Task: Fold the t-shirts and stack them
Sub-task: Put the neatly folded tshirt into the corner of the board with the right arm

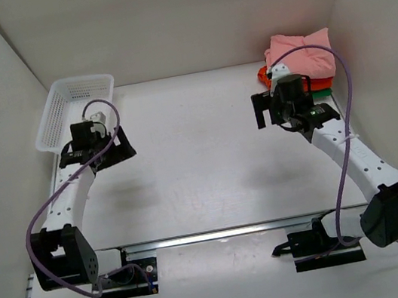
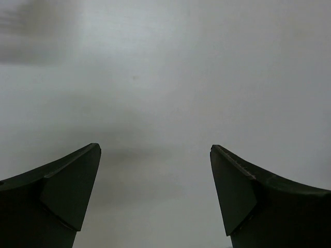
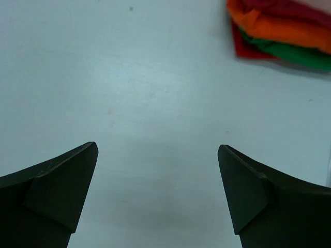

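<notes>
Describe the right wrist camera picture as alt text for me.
The right gripper hangs open over bare white table, holding nothing. At the top right corner lies a stack of folded t-shirts, with red, orange and green layers showing.

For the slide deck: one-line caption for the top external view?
Left hand and right hand open, empty over the table; folded t-shirts stacked far right, pink on top; white basket far left.

Left claw [image 2: 154, 146] and right claw [image 3: 158, 145] wide open, both empty.
</notes>
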`<state>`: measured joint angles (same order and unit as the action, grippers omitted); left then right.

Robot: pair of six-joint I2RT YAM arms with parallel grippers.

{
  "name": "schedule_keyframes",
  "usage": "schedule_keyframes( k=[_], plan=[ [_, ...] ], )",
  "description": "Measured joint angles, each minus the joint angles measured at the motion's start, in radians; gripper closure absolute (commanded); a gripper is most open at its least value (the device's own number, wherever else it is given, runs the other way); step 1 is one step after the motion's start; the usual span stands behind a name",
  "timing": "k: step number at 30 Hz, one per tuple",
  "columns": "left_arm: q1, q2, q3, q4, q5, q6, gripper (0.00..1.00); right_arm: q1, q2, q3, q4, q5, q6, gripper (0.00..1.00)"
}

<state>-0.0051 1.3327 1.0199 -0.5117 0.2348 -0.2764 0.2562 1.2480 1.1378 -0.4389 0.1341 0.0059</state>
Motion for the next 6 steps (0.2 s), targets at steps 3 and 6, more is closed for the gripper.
schedule_keyframes(
  k=[3, 6],
  plan=[
    [-0.049, -0.074, -0.047, -0.120, -0.076, 0.089, 0.01, 0.030, -0.007, -0.039, -0.058, -0.016, 0.032, 0.01],
    [-0.095, -0.196, -0.122, -0.174, -0.027, 0.159, 0.01, 0.050, -0.051, -0.073, -0.063, -0.019, 0.051, 0.01]
  ],
)
